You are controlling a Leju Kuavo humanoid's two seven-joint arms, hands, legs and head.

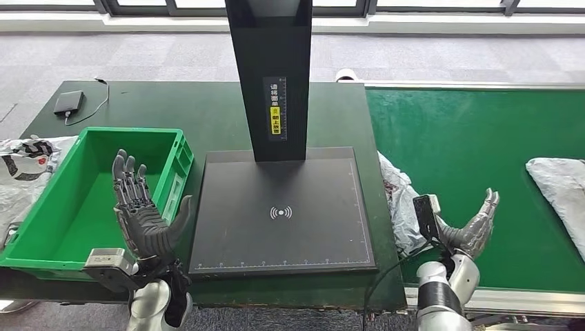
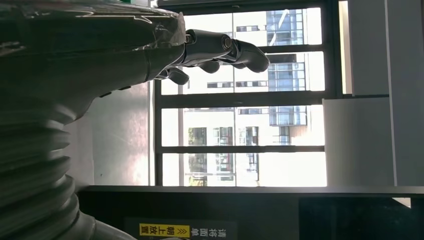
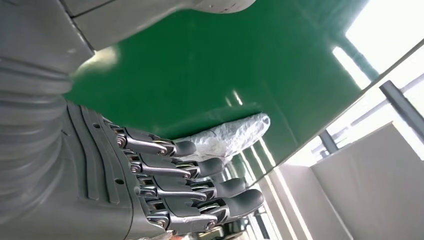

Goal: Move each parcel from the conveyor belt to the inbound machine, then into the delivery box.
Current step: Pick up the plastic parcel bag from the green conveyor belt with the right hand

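- Your left robot hand [image 1: 141, 214] is raised over the near right corner of the green delivery box [image 1: 48, 227], palm up, fingers spread wide and holding nothing.
- In the left wrist view that same robot hand's dark fingers [image 2: 225, 50] point toward a bright window and carry nothing.
- Your right robot hand [image 1: 472, 227] hovers over the near left part of the conveyor belt [image 1: 455, 138], fingers apart and extended, with nothing in it.
- In the right wrist view its fingers [image 3: 200, 170] lie stretched over the green belt surface, apart from the parcel there.
- One white crinkled parcel [image 1: 400, 200] lies at the belt's left edge, just beside the inbound machine, near your right robot hand but not touched by it.
- A second white parcel [image 1: 562, 189] lies at the far right of the belt, partly cut by the frame edge; you see a white parcel [image 3: 225, 137] beyond the fingertips in the right wrist view.
- The inbound machine [image 1: 283, 214] stands between box and belt: a flat black plate with a wireless mark, a black post rising behind it with a yellow label.
- The delivery box sits on the dark green desk [image 1: 200, 110], left of the machine; its floor looks bare.
- White printed bags [image 1: 24, 165] lie left of the box.
- A small black device [image 1: 69, 102] with a cable rests at the desk's far left.
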